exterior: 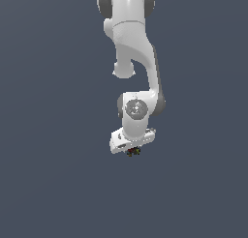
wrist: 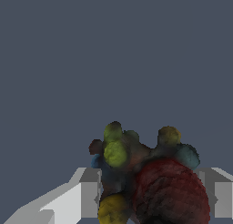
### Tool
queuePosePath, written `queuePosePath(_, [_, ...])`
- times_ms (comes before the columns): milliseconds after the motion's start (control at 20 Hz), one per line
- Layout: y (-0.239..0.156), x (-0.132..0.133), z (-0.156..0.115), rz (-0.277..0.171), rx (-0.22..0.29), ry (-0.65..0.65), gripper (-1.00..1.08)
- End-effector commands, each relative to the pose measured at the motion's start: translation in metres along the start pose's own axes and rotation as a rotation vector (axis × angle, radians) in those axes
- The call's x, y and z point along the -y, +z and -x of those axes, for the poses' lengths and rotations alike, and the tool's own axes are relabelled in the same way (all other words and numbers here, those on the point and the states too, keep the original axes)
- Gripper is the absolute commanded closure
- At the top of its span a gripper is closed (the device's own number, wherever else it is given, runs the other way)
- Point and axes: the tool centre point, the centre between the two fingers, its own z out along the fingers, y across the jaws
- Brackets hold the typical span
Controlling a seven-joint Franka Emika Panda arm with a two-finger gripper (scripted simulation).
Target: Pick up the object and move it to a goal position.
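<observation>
The object (wrist: 150, 177) is a dark lumpy cluster with red, yellow and blue patches. In the wrist view it fills the space between my two white fingers (wrist: 75, 198), which press against its sides. In the exterior view the object (exterior: 133, 152) is a tiny dark speck just under the white gripper (exterior: 132, 150), mostly hidden by the hand. The gripper is shut on the object. The arm (exterior: 133, 63) hangs down from the top of the exterior view.
A plain dark grey-blue surface (exterior: 48, 184) fills both views. No other objects, containers or edges show. No goal marker shows.
</observation>
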Motion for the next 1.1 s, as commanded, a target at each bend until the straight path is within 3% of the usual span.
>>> queuePosePath(0, [0.004,0.001,0.002,-0.002,0.006,-0.001,1.08])
queuePosePath(500, [-0.005,0.010,-0.012,0.001,-0.001,0.000,1.08])
queuePosePath(1050, [-0.019,0.048,-0.060,0.000,0.003,0.000,1.08])
